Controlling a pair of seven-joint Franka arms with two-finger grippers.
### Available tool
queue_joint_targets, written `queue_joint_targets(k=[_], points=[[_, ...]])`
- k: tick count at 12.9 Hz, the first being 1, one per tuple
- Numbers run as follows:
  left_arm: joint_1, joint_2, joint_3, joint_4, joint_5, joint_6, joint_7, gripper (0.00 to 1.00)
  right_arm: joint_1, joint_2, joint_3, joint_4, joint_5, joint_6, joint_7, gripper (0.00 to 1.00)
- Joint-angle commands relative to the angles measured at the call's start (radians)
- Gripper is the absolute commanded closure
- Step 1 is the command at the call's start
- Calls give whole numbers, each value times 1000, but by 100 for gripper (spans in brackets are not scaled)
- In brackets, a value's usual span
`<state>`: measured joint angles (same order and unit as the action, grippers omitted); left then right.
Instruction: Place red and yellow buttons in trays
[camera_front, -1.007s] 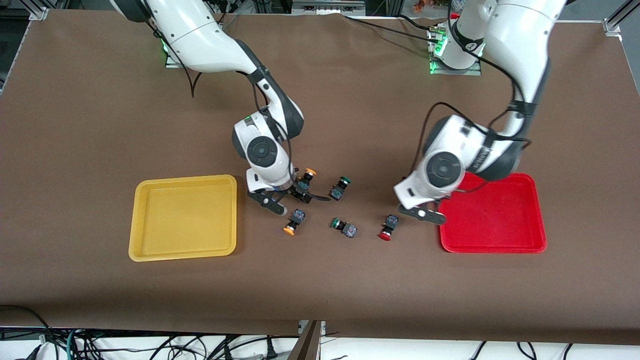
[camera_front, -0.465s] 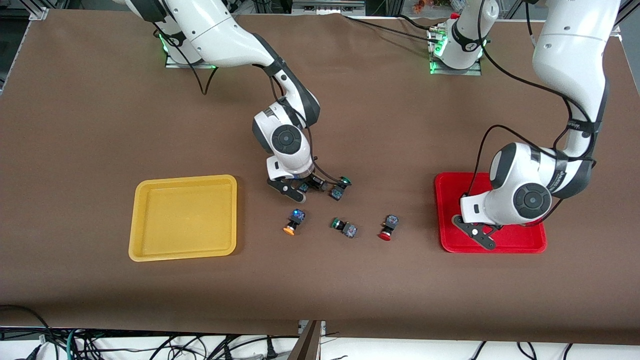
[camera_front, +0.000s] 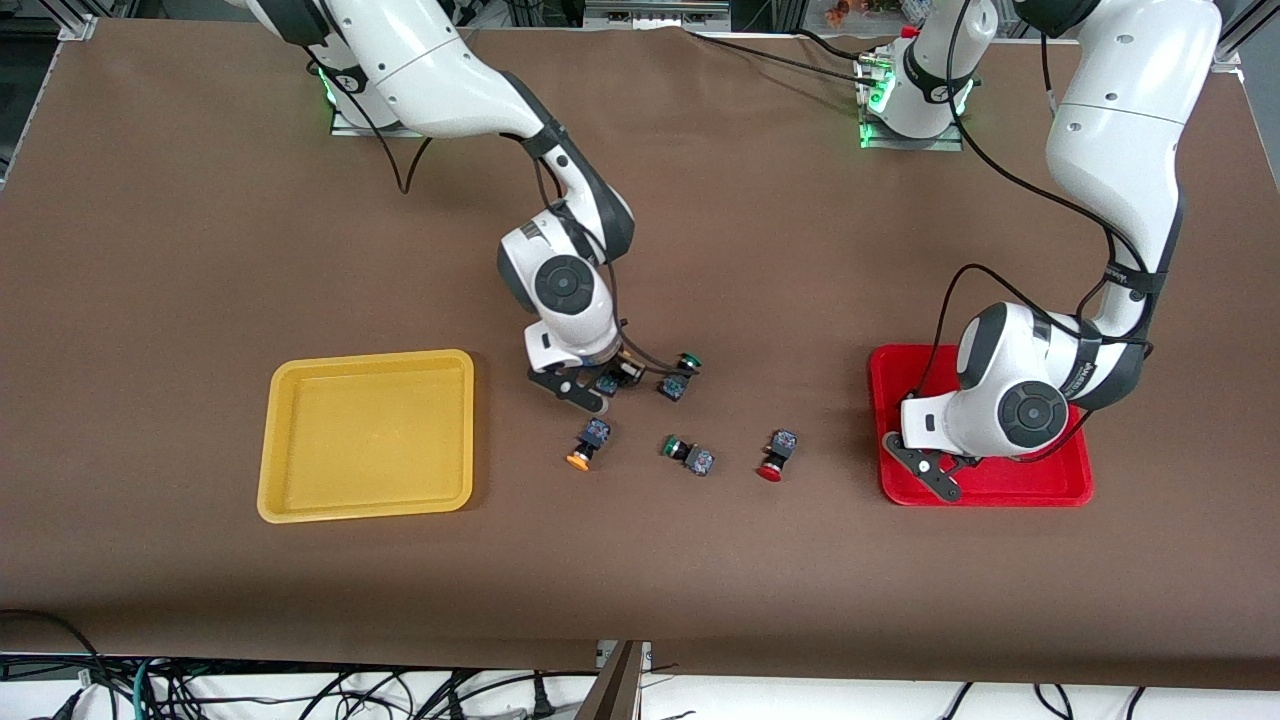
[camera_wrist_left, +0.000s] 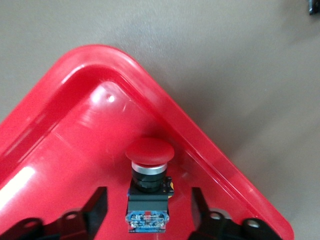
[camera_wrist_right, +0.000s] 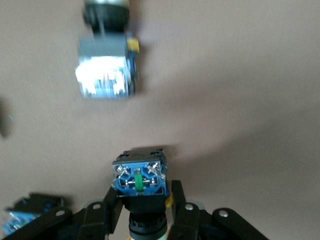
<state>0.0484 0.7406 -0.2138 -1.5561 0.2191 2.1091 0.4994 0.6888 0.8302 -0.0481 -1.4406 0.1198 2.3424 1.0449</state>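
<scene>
Left gripper (camera_wrist_left: 147, 210) is over the red tray (camera_front: 1040, 480), at the tray corner nearest the loose buttons. A red button (camera_wrist_left: 148, 185) lies on the tray floor between its fingers (camera_wrist_left: 95, 210); gaps show on both sides, so the grip reads as released. Risk: the button sits close to the rim, and a finger catching it on the way up could tip it out.

Right gripper (camera_wrist_right: 142, 212) is clenched on a switch body (camera_wrist_right: 140, 180); an orange edge shows at the fingers, so probably a yellow button, though the cap is hidden. It is just toward the left arm's end from the yellow tray (camera_front: 300, 500) and not yet over it.

Also toward that end from the yellow tray, on the table: yellow button (camera_front: 588, 446), two green buttons (camera_front: 678, 376) (camera_front: 688, 454), red button (camera_front: 776, 455).

Risks: the grasp is on the block's sides, so it could rotate or slip in transit. The near green button lies close enough to get knocked
</scene>
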Motion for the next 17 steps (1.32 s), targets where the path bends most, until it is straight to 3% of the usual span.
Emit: queue_joint_targets(k=[1,3,6,10,12,15,16,17], points=[[-2,-42,-18,19,-3,-18,2,0,-154,-97,14,-4,20,-157,-237,100],[-21,-55,-47,65,-84,-20,-30,0,-248,-128,10,-4,15,-243,-435,100],[-106,-38,-49,87,-168,-8,-276,0,-356,-134,-22,-6,6,-345,-685,100],[-240,22,-44,102,-158,110,-625,0,-489,-129,-47,-15,3,-397,-909,100],[-280,49,-33,90,-142,201,-688,0,-553,-120,-47,-24,3,-397,-991,100],[-282,82,-16,71,-6,282,-705,0,-612,-91,-47,-32,4,-396,-1062,100],[-282,89,-16,70,40,285,-705,0,-617,-88,-47,-34,6,-394,-1063,95],[-282,94,-16,67,61,287,-706,0,-623,-79,-47,-34,6,-394,-1063,80]])
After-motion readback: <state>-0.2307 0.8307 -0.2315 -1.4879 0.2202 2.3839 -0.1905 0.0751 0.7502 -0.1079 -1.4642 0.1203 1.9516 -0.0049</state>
